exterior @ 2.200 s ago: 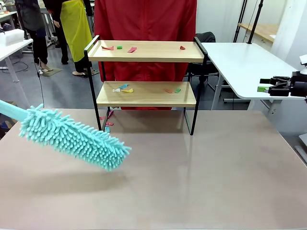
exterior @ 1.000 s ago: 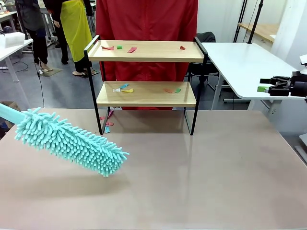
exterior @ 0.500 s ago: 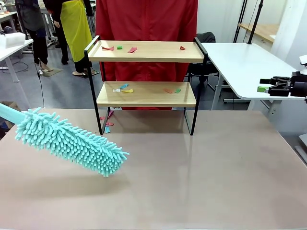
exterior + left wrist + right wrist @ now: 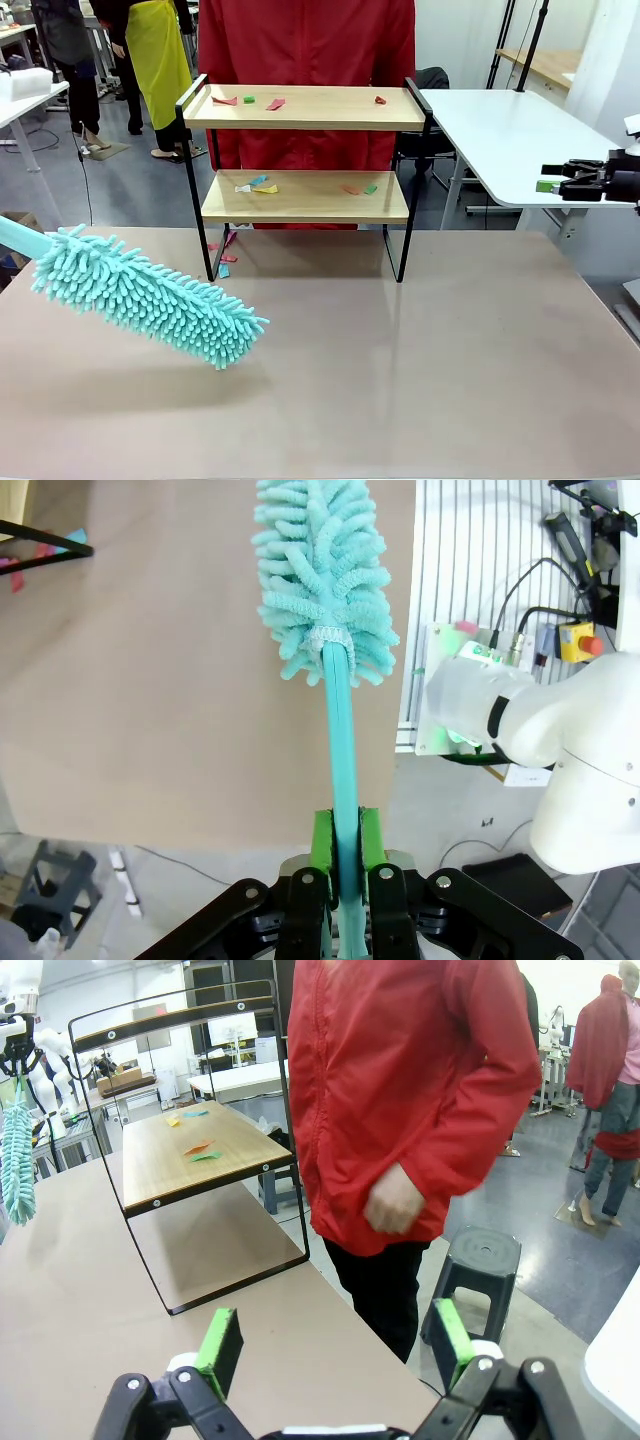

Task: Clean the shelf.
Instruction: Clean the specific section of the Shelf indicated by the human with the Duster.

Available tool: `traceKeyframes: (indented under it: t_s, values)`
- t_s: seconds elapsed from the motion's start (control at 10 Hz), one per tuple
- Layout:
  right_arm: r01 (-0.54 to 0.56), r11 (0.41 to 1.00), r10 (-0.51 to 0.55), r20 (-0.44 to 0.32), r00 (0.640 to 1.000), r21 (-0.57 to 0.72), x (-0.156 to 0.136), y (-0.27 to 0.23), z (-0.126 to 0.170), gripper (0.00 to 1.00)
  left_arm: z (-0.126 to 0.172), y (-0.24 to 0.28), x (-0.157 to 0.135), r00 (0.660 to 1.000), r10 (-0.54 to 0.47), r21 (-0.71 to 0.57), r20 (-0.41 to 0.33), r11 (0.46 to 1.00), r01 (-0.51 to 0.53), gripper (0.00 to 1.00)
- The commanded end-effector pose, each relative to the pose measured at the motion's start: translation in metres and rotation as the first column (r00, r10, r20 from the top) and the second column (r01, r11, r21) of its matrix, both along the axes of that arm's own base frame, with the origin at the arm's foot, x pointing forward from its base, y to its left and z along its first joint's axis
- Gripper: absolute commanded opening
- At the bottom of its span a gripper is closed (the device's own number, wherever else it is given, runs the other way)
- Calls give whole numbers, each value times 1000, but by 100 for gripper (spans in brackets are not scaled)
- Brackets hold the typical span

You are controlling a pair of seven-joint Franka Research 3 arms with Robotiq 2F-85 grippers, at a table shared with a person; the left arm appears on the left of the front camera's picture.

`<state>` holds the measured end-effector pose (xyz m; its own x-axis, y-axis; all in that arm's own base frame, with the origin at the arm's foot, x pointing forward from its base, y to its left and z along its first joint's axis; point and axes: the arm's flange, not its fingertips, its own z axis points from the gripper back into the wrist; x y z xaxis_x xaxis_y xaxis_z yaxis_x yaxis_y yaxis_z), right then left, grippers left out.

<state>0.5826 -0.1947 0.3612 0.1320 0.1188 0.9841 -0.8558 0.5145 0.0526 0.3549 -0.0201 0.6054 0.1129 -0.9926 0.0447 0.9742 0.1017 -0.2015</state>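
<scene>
The shelf [image 4: 320, 108] stands at the table's far middle, two wooden boards in a black frame. Small coloured paper scraps [image 4: 255, 185] lie on both boards, and a few more lie by its left foot [image 4: 222, 262]. A fluffy teal duster [image 4: 150, 295] hangs tilted above the table's left side, well short of the shelf. My left gripper [image 4: 342, 845] is shut on the duster's handle [image 4: 340, 740]. My right gripper [image 4: 335, 1340] is open and holds nothing. It hovers at the far right [image 4: 560, 180], level with the shelf's [image 4: 165, 1165] lower board.
A person in a red jacket [image 4: 300, 40] stands right behind the shelf, one hand [image 4: 392, 1205] at the waist. A white side table [image 4: 500, 130] sits at the right and a black stool [image 4: 485, 1255] beyond the table edge. The brown tabletop [image 4: 400, 360] is bare in front.
Since the earliest frame the duster has dropped slightly and shifted left. Over the last second it has held still, as has the right gripper.
</scene>
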Motion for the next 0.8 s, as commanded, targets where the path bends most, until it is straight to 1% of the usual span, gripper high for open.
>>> traceKeyframes:
  t_s: [0.0, 0.7]
  values:
    - [15, 1000, -15, -15, 1000, -3, 0, 2, 8, 100, 0, 0, -2, 1000, -3, -13, 11, 1000, 3, 13]
    - [15, 1000, -15, -15, 1000, -3, 0, 2, 8, 100, 0, 0, -2, 1000, -3, -13, 11, 1000, 3, 13]
